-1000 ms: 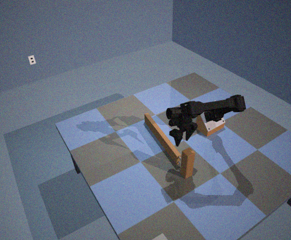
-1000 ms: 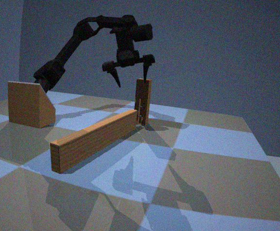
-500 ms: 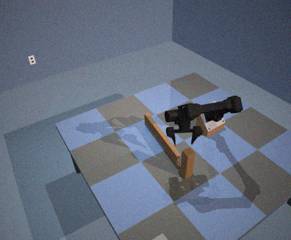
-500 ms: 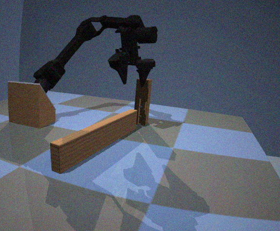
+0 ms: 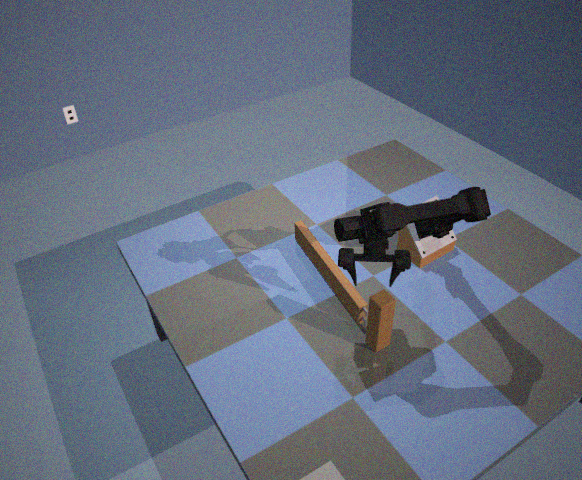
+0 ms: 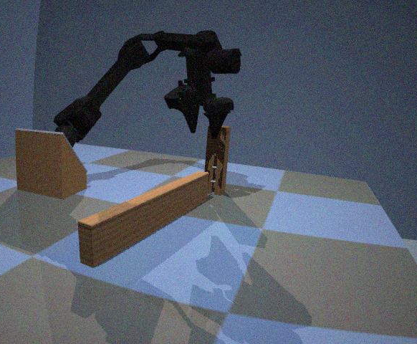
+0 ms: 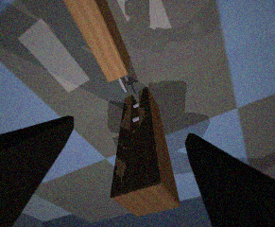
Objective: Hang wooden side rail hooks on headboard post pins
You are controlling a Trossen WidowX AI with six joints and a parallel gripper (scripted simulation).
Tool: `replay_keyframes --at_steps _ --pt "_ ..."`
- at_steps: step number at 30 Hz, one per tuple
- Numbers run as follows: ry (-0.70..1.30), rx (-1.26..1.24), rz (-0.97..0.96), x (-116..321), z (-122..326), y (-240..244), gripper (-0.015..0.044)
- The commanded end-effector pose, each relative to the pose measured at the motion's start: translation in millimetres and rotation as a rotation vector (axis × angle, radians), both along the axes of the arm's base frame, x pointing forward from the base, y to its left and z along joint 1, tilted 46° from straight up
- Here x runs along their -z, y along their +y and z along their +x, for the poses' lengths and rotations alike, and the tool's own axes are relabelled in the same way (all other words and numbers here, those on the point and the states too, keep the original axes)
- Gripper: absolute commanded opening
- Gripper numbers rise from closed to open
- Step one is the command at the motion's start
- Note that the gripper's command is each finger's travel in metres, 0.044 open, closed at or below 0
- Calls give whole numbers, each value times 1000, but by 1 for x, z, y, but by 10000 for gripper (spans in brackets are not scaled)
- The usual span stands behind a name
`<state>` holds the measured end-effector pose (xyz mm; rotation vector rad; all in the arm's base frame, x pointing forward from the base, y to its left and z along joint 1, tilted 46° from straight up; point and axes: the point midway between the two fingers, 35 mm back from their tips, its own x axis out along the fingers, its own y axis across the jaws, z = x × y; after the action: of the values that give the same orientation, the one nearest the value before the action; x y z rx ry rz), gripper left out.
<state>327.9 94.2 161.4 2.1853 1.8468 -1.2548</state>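
Observation:
The wooden side rail (image 5: 330, 271) (image 6: 145, 214) (image 7: 96, 43) lies along the table, standing on its narrow edge, one end close to the post. The steel hooks (image 7: 122, 84) stick out from that end toward the foot of the headboard post (image 5: 379, 325) (image 6: 226, 147) (image 7: 166, 175). The post stands upright. Two pale pins show in its dark slot in the wrist view, the upper one (image 7: 135, 119) clear of the hooks. Exact contact low at the slot is hard to tell. My gripper (image 5: 373, 285) (image 6: 203, 135) (image 7: 131, 130) is open and empty, above the rail's hook end and near the post top.
The arm's wooden base block (image 5: 434, 254) (image 6: 41, 163) stands on the checkered table (image 5: 265, 361) (image 6: 312, 211), off to the side of the rail. The arm reaches over from it. Shadows of the arm fall around the post and rail.

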Motion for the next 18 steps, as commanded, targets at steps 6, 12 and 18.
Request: replay_keyframes --at_steps 6,12,18 --pt "10 3 -3 0 0 0 440" --pt "3 -2 -6 2 0 -1 440" --pt "-196 -195 -87 45 10 -29 440"
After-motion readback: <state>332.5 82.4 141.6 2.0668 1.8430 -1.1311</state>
